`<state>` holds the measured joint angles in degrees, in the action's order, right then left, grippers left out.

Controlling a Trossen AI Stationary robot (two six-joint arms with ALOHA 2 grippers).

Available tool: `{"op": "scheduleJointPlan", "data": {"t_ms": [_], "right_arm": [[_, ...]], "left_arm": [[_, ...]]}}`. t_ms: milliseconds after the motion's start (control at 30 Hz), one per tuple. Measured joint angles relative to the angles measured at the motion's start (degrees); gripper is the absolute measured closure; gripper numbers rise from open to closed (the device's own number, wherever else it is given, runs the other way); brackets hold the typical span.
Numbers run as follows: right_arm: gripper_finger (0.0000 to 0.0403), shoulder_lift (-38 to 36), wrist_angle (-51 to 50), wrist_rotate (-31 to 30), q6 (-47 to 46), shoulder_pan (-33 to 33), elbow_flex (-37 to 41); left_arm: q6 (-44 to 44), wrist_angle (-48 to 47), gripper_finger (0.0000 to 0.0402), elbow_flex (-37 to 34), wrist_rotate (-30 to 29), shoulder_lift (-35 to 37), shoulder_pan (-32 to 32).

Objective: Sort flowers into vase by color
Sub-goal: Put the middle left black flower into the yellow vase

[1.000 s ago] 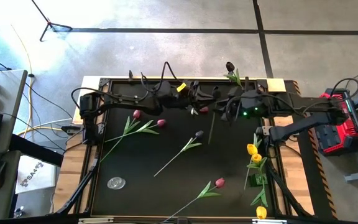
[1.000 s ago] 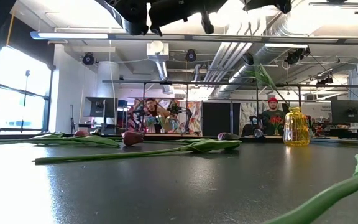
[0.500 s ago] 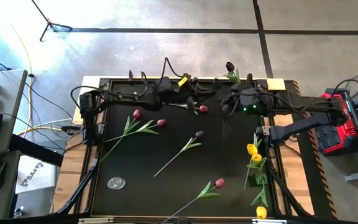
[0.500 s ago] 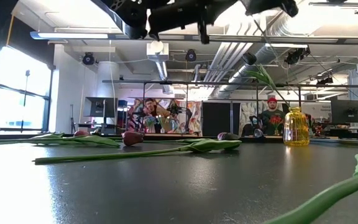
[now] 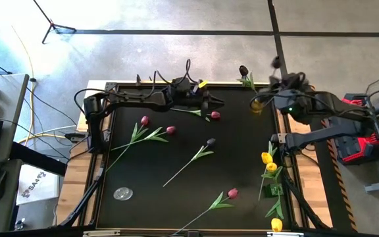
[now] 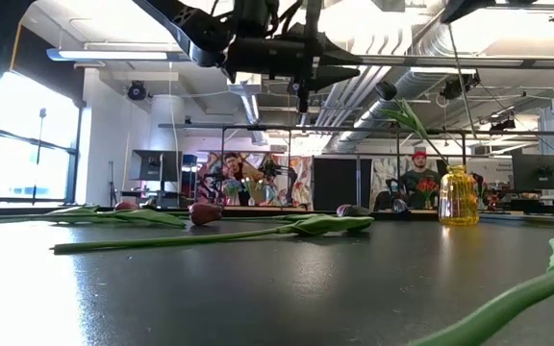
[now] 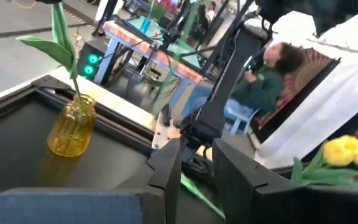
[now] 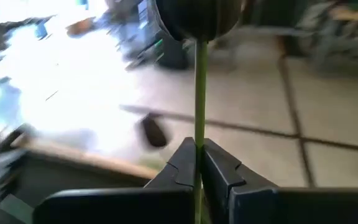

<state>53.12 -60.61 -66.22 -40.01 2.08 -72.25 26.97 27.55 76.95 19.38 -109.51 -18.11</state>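
My right gripper (image 5: 278, 77) hangs over the table's far right corner, shut on a dark tulip whose head (image 5: 275, 62) points toward the far edge. Just beside it stands the yellow glass vase (image 5: 258, 104), with one dark tulip (image 5: 243, 69) in it. My left gripper (image 5: 219, 102) reaches level toward the vase with a gap between its fingers (image 7: 166, 168). A pink tulip (image 5: 214, 115) lies on the table under it. A green stem (image 7: 201, 196) shows below the fingers; I cannot tell whether it touches them. My right gripper pinches the dark tulip's thin green stem (image 8: 199, 124) between its two fingers, a short way below the head (image 8: 197, 15). The stem runs on past the fingertips to the head. The tulip is lifted clear of the table.
Two pink tulips (image 5: 145, 120) (image 5: 170, 130), a dark one (image 5: 210, 141) and a pink one (image 5: 232, 193) lie across the black table. Yellow tulips (image 5: 268, 163) lie along the right edge. A small round disc (image 5: 123, 193) sits near the left. A seated person (image 7: 272, 81) shows beyond the table.
My right gripper has swung from beside my left gripper toward the far right corner, taking the dark tulip along; its stem no longer hangs between the two grippers. My left gripper has reached toward the right edge and tipped level. The pink tulip under it has stayed put.
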Motion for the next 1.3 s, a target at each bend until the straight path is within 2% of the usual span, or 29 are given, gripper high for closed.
{"op": "scheduleJointPlan", "data": {"t_ms": [167,400,533,667,833,1000,1300], "right_arm": [[0.0402,0.6,-0.6,-5.7,-0.3,4.2,0.0],[0.0402,4.6,0.5,-7.9,-3.1,12.4,0.0],[0.0403,7.2,3.1,-7.7,-3.1,15.2,0.0],[0.0403,9.5,6.7,-10.1,-3.5,17.3,0.0],[0.0403,12.0,7.6,-10.2,-4.3,20.9,0.0],[0.0403,14.6,6.5,-10.1,-8.0,23.4,0.0],[0.0402,18.4,6.5,-9.6,-8.0,25.4,0.0]], "left_arm": [[-3.2,-1.3,0.0323,0.0,-0.3,0.0,0.0],[-5.7,-1.2,0.0323,0.0,-0.6,0.0,-0.4],[-6.2,-1.2,0.0323,0.0,-0.6,0.0,-0.6],[-6.3,-1.2,0.0323,0.0,-0.8,0.0,-0.6],[-6.3,-1.2,0.0323,0.0,-0.8,0.0,-0.6],[-10.1,-3.3,0.0323,0.0,-0.7,0.0,-0.7],[-10.6,-7.6,0.0323,0.0,-0.7,0.0,-2.9]]}}
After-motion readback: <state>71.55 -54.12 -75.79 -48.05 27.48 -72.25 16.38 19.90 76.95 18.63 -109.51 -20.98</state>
